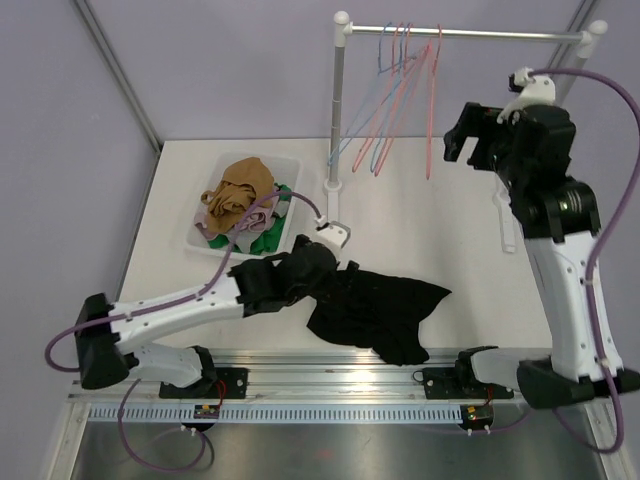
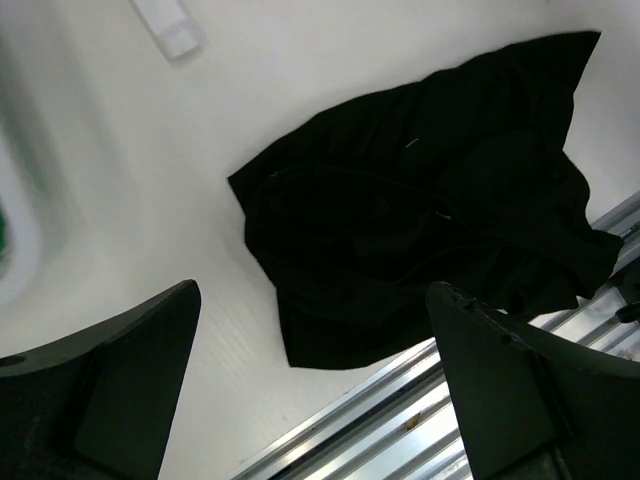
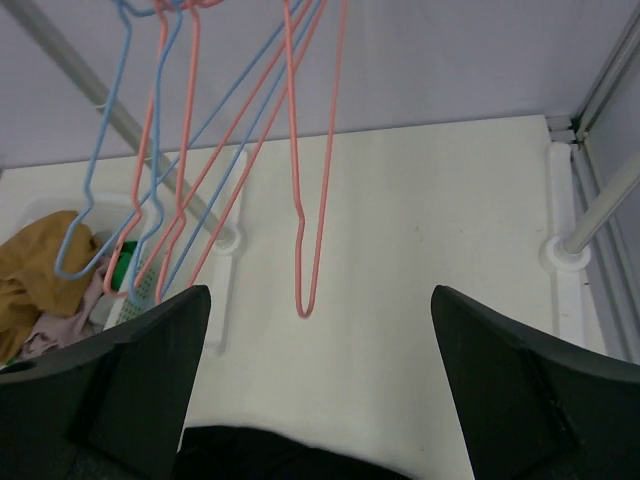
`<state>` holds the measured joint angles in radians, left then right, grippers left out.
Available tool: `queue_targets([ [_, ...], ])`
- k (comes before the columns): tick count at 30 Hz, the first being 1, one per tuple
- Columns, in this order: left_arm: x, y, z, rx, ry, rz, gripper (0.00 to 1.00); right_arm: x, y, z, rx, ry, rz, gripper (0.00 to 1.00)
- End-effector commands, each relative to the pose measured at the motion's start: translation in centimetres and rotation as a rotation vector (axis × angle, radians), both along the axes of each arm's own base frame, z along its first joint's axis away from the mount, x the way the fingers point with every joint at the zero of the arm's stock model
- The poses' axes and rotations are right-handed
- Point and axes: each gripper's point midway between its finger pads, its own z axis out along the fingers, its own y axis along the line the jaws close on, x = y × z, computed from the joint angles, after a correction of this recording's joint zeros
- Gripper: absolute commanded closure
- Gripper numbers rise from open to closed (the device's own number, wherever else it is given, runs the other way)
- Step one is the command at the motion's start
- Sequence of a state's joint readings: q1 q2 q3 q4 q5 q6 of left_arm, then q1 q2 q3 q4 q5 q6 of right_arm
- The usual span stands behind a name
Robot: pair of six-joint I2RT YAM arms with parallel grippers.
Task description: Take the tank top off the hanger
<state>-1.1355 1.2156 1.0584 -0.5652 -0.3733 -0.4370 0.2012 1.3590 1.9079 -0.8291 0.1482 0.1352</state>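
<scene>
Table (image 1: pixel 420 210) fills the middle of the overhead view, and the clothes rack (image 1: pixel 470 33) stands along its far edge at the upper right. The black tank top (image 1: pixel 380 310) lies crumpled and flat on the tabletop at lower centre, close to the near rail and well apart from the rack. No hanger is in it or beside it, as far as the folds let one see. At the upper left sits a white bin (image 1: pixel 262 156) heaped with tan, pink and green garments.

The left gripper (image 2: pixel 312 295) hangs over the garment's left edge with its claw spread wide and nothing between the fingers. The wrist view shows cloth below them, not in them. The right gripper (image 3: pixel 320 292) is held high near the rack, at the upper right of the overhead view, claw likewise apart and empty.

Smallest are the wire hangers, blue and pink. The nearest pink hanger (image 3: pixel 303 312) dangles bare in front of the right wrist camera, and the others on the rail look bare too.

By this showing the task reads as done, with the garment off and set down. Little seems left beyond drawing the arms clear.
</scene>
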Motion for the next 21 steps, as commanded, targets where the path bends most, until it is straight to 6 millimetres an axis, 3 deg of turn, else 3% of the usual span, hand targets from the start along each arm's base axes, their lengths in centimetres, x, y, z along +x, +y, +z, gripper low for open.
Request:
queue_targets([
  [1, 0.1, -5.4, -0.2, -0.093, 0.023, -0.072, 0.01, -5.0, 1.7, 4.8, 0.154, -0.275, 0.118, 0.00],
  [2, 0.2, -6.3, -0.1, -0.099, 0.024, -0.085, 0.01, -7.1, 1.7, 3.6, 0.188, -0.288, 0.134, 0.01],
  [3, 0.5, -7.2, -1.8, -0.063, 0.043, -0.089, 0.01, -7.7, 1.7, 3.3, 0.228, -0.293, 0.130, 0.00],
  [6, 0.7, -9.2, -2.7, -0.058, 0.063, -0.106, 0.01, -9.9, 1.4, 1.6, 0.239, -0.226, 0.121, 0.01],
  [8, 0.7, -10.3, -4.7, -0.024, 0.091, -0.116, 0.01, -11.4, 2.1, 0.1, 0.236, -0.178, 0.176, 0.01],
  [9, 0.8, -11.0, -4.8, -0.030, 0.094, -0.123, 0.01, -11.8, 2.2, -0.3, 0.234, -0.168, 0.188, 0.00],
  [10, 0.9, -11.4, -6.6, 0.004, 0.117, -0.122, 0.01, -12.1, 2.2, -1.4, 0.228, -0.133, 0.190, 0.00],
  [13, 0.6, -13.0, -8.2, 0.013, 0.157, -0.148, 0.01, -13.0, 2.1, -3.3, 0.206, -0.074, 0.197, 0.01],
  [14, 0.4, -13.2, -10.1, 0.047, 0.181, -0.150, 0.01, -13.5, 2.3, -3.6, 0.204, -0.071, 0.214, 0.00],
  [16, 0.0, -13.8, -11.3, 0.071, 0.208, -0.161, 0.01, -14.0, 2.5, -4.6, 0.201, -0.054, 0.229, 0.01],
  [17, -0.4, -13.8, -13.1, 0.106, 0.240, -0.165, 0.01, -14.6, 2.7, -4.5, 0.206, -0.060, 0.249, 0.00],
  [21, -2.2, -13.7, -16.0, 0.172, 0.287, -0.178, 0.05, -15.6, 3.4, -4.9, 0.218, -0.059, 0.300, 0.00],
])
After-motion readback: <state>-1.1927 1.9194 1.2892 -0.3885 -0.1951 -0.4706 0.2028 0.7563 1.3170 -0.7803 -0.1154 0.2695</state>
